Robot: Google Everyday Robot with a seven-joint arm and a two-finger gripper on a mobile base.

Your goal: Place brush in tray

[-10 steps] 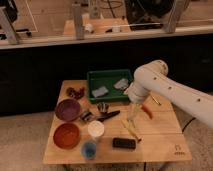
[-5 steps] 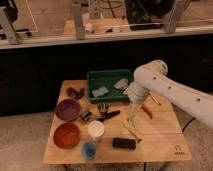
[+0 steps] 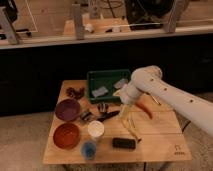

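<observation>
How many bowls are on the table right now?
2. The purple bowl sits at the left of the table; the red-brown bowl just in front of it. The gripper hangs over the middle, right of both; the arm may hide others.

A small square table of light wood [image 3: 160, 144] stands on a speckled grey-beige floor [image 3: 22, 145]. Behind it runs a low black wall [image 3: 40, 75] topped by a pale horizontal ledge [image 3: 50, 41]. Grey metal uprights [image 3: 77, 20] rise from the ledge. Beyond them lies a warmly lit tan surface [image 3: 45, 17].
</observation>
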